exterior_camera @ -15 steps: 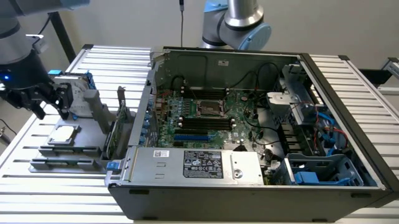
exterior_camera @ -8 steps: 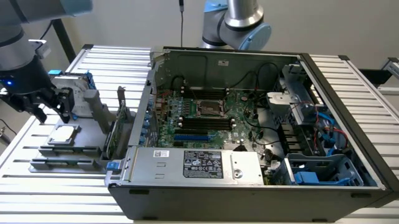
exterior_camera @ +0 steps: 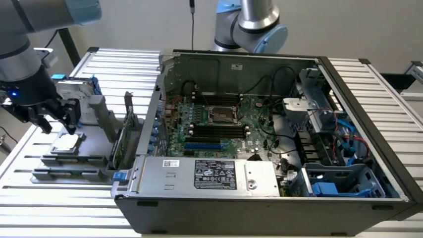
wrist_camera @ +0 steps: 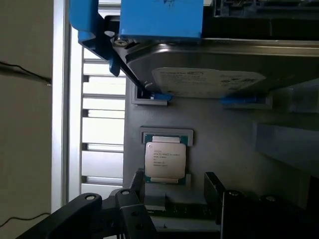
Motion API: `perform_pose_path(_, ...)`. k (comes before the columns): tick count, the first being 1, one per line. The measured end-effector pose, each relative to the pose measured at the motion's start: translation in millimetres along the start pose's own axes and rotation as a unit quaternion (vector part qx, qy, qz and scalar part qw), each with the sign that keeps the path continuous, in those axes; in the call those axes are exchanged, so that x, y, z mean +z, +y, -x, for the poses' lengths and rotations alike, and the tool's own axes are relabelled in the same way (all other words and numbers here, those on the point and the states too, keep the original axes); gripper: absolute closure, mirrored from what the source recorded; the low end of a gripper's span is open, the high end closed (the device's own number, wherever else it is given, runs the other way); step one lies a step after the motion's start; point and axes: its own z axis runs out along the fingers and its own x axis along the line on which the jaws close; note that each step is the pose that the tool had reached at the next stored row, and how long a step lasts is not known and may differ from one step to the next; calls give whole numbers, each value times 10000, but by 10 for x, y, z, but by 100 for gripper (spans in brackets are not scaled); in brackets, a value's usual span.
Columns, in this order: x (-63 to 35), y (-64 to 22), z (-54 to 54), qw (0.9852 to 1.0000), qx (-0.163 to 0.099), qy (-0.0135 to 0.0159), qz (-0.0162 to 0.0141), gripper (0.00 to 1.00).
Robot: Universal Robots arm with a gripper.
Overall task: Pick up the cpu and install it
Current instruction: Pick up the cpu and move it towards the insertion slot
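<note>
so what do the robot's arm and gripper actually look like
The arm is round silver-grey tubing with light blue caps at the joints. Its wrist end is black, with a small blue light glowing on it. The gripper is black too, with two chunky fingers made of linked pieces with visible bolts.

Exterior camera sits high, angled down across the slatted tabletop [exterior_camera: 59,203], taking in the whole open computer case [exterior_camera: 264,210] from some way off. Wrist camera is in close, peering down past the gripper [wrist_camera: 173,178] onto the grey parts holder [wrist_camera: 224,139]. Both catch the cpu [exterior_camera: 66,144] and hard drive [exterior_camera: 71,91], at the exterior view's left.
</note>
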Motion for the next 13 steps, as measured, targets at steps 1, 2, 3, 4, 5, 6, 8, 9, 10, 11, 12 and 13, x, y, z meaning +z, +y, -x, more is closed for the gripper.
perform_pose_path(1, 18, -1, 1, 10000, 16, 1, 1, 40)
perform_pose_path(2, 35, -2, 2, 10000, 29, 2, 2, 40)
perform_pose_path(3, 52, -2, 3, 10000, 39, 4, 2, 40)
perform_pose_path(4, 68, -3, 3, 10000, 47, 6, 2, 40)
perform_pose_path(5, 85, -3, 4, 10000, 53, 7, 2, 40)
perform_pose_path(6, 103, -4, 5, 10000, 60, 9, 3, 40)
perform_pose_path(8, 132, -5, 6, 10000, 71, 15, 4, 40)
perform_pose_path(9, 142, -5, 6, 10000, 74, 20, 5, 40)
perform_pose_path(10, 153, -5, 7, 10000, 76, 23, 6, 40)
perform_pose_path(11, 162, -6, 7, 10000, 77, 25, 8, 40)
perform_pose_path(12, 175, -6, 8, 10000, 78, 26, 9, 40)
perform_pose_path(13, 191, -7, 9, 10000, 78, 26, 10, 40)
